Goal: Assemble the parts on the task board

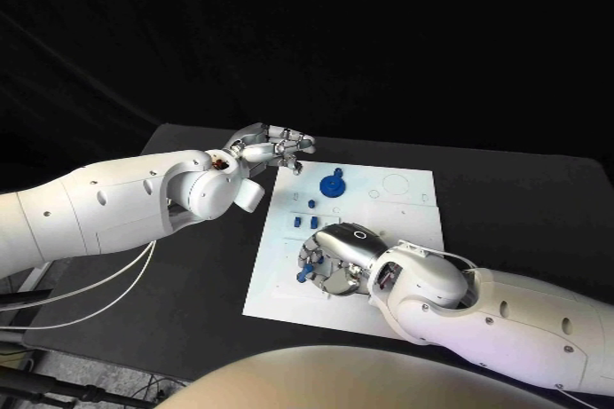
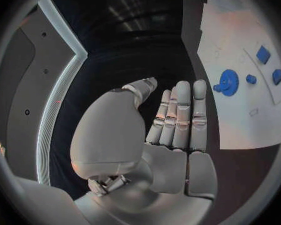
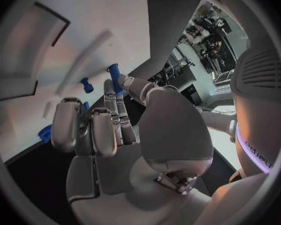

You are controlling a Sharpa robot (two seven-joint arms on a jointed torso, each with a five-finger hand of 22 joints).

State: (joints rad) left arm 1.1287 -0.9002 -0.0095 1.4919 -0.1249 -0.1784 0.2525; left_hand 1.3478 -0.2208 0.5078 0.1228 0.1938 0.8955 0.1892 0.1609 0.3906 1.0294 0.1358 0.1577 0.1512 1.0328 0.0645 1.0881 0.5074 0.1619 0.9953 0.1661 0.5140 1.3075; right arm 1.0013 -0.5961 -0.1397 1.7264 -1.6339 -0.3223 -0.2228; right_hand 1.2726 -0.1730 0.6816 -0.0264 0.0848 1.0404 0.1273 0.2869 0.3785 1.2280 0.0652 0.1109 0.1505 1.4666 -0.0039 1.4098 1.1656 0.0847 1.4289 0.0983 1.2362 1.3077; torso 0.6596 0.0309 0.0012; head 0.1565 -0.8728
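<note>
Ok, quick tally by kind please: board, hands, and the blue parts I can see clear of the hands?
Task board: 1
Hands: 2, left hand and right hand
Round blue part: 1
Small blue parts clear of the hands: 4
Total: 8; more blue pieces at the right hand are partly hidden, so not counted.

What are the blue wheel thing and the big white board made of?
The blue wheel looks like matte plastic: one solid colour, with no metal shine. The white task board looks like a flat, smooth painted or plastic plate with a dull, even surface; the pictures cannot settle which. The right hand above it looks like polished silver metal, or metal-coloured plastic.
</note>
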